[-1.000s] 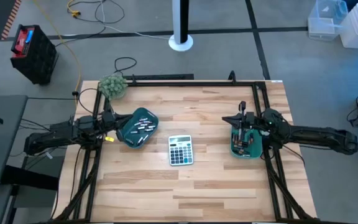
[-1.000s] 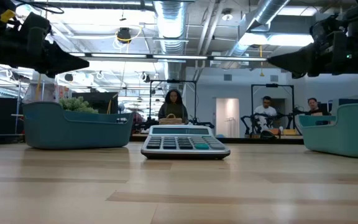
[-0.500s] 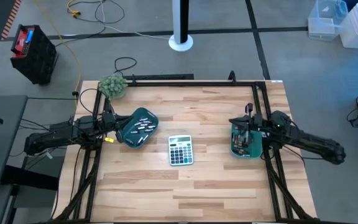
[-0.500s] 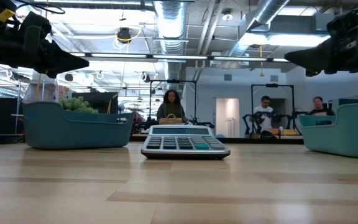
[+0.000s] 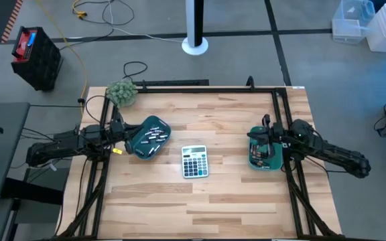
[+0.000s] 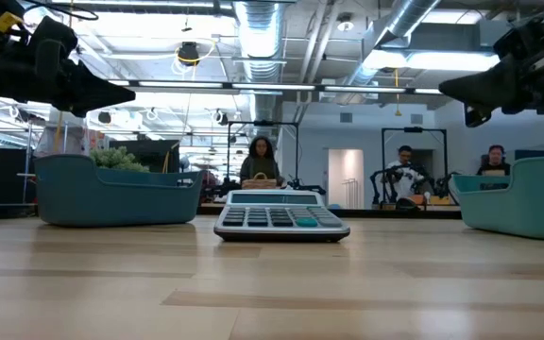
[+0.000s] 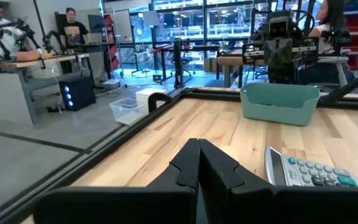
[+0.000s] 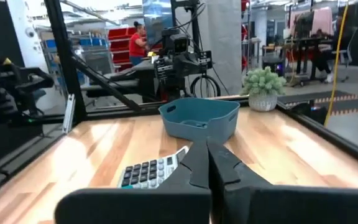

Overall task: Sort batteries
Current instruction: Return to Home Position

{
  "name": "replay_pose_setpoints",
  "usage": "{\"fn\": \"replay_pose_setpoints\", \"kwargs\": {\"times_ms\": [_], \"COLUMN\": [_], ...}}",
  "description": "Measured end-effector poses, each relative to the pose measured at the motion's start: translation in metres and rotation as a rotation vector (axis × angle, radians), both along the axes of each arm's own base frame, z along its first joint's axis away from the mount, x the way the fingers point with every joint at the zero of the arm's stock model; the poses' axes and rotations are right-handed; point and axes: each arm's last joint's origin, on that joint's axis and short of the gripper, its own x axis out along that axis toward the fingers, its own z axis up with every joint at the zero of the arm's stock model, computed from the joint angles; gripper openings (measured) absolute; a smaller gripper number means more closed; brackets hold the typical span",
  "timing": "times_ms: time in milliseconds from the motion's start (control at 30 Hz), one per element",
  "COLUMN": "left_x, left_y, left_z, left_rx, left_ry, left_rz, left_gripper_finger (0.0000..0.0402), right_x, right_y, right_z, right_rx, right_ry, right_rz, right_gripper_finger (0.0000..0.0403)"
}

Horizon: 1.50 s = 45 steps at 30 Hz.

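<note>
Several small batteries (image 5: 151, 136) lie in the teal tray (image 5: 158, 123) on the table's left. A second teal tray (image 5: 252, 161) on the right holds more small items (image 5: 267, 154); what they are, I cannot tell. My left gripper (image 5: 123, 136) is shut, level, at the left tray's outer edge, above the table (image 7: 199, 147). My right gripper (image 5: 252, 132) is shut, level, above the right tray's far end (image 8: 207, 147). In the low view both grippers, left (image 6: 128, 94) and right (image 6: 444, 91), hang well above the tabletop. Neither holds anything.
A grey calculator (image 5: 194, 161) lies mid-table between the trays. A small potted plant (image 5: 121, 92) stands at the far left corner. Black frame rails (image 5: 200, 86) run along the table's far, left and right edges. People sit in the room beyond (image 6: 262, 162).
My right gripper has drawn back toward the table's right edge, staying level above the right tray, and has rolled a little about its own axis. It has stayed shut.
</note>
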Motion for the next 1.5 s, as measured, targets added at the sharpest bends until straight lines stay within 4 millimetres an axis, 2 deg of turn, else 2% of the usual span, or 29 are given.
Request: {"fn": "replay_pose_setpoints", "kwargs": {"times_ms": [400,667,867,1500], "left_x": [0.0,0.0,0.0001,0.0002], "left_y": [0.0001,0.0001,0.0001,0.0001], "left_z": [-0.0058,-0.0065,-0.0069,-0.0074], "left_rx": [-0.002,-0.028,-0.149,-0.126], "left_ry": [0.076,0.07,0.013,0.025], "left_rz": [0.001,0.0,-0.001,-0.001], "left_gripper_finger": [0.0,0.0,0.0,0.0], "right_x": [-0.0002,-0.0003,-0.0003,-0.0003], "right_y": [-0.0004,-0.0006,-0.0006,-0.0006], "right_z": [0.0006,0.001,0.0012,0.0013], "right_rx": [0.032,0.032,0.032,0.032], "right_ry": [-0.005,-0.007,-0.007,-0.008], "right_rz": [-0.003,-0.008,-0.008,-0.009], "right_gripper_finger": [0.0032,0.0031,0.003,0.003]}}
